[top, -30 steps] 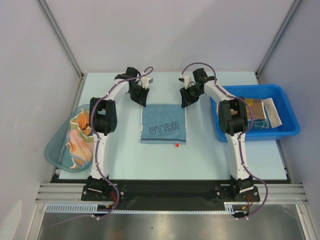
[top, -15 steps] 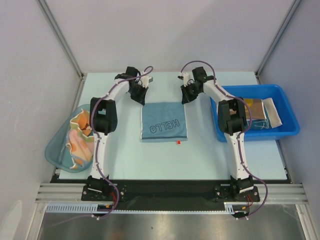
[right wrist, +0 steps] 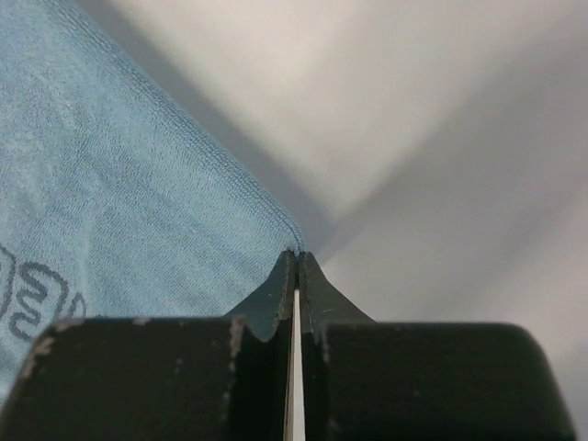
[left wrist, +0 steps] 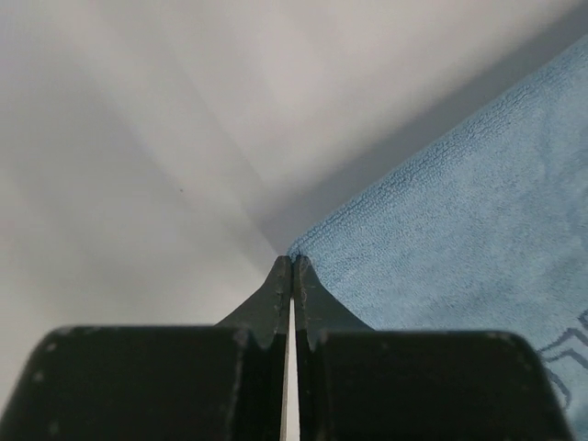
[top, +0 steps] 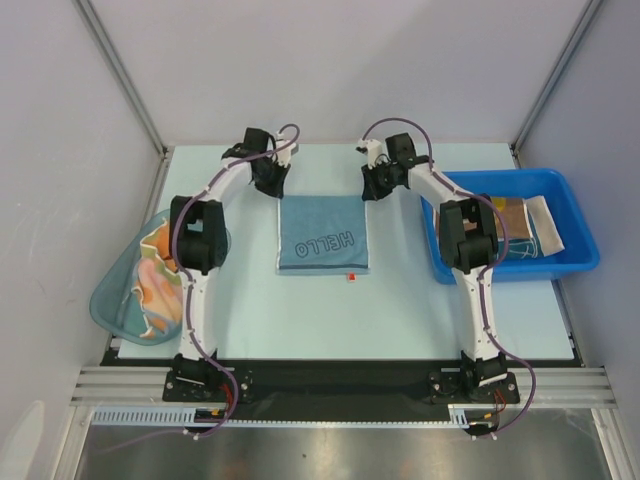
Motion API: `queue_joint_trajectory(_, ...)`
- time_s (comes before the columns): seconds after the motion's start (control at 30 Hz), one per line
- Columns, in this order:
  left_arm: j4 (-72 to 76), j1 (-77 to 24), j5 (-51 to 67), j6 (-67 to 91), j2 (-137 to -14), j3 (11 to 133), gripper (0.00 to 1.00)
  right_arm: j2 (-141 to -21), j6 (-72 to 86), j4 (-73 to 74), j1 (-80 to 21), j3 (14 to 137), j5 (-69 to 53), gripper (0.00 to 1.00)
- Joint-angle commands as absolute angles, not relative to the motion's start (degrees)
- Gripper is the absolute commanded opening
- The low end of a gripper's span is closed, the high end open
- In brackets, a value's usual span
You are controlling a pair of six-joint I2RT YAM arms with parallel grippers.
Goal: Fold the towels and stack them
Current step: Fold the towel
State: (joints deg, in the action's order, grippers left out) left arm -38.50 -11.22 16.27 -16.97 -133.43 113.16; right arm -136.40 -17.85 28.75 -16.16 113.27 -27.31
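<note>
Towels, counted from above: one blue towel [top: 323,234] printed HELLO, flat on the table [top: 420,300] between the arms; several in the bin [top: 500,272] at right, brown, white, patterned teal and a bit of yellow; orange towels [top: 160,285] bunched in the tub [top: 110,300] at left (count unclear). Two arms, two grippers.

Only from above: bin, tub, both arms reaching far, elbows out, wrists tipped down at the blue towel's far edge.

Only from the wrists: left gripper [left wrist: 291,266] pinched tight on the far left corner, right gripper [right wrist: 297,260] pinched tight on the far right corner, jaws pressed to a slit.
</note>
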Motion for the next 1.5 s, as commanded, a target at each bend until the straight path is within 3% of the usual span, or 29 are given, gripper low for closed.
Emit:
queue_joint_trajectory(0.0, -34.54, -9.76, 15.03, -17.14, -127.27, 113.64, 0.01, -132.19, -17.49, 24.61, -14.94, 112.86, -25.31, 0.00)
queue_joint_trajectory(0.27, -33.66, -9.76, 14.94, -18.10, -124.19, 111.18, 0.00, -126.30, -17.49, 15.30, -14.85, 104.33, -25.58, 0.00)
queue_joint_trajectory(0.87, -31.11, -10.19, 14.42, -18.81, -114.53, 103.54, 0.00, -119.72, -16.61, 16.96, -16.35, 101.26, -22.59, 0.00)
queue_joint_trajectory(1.07, -32.52, -11.95, 11.17, -18.90, -100.48, 98.54, 0.00, -105.84, -15.12, 15.65, -17.75, 95.90, -19.17, 0.00)
queue_joint_trajectory(1.47, -39.19, -20.82, 7.56, -15.30, -73.14, 84.30, 0.00, -69.65, -11.95, 16.25, -26.97, 73.76, -10.64, 0.00)
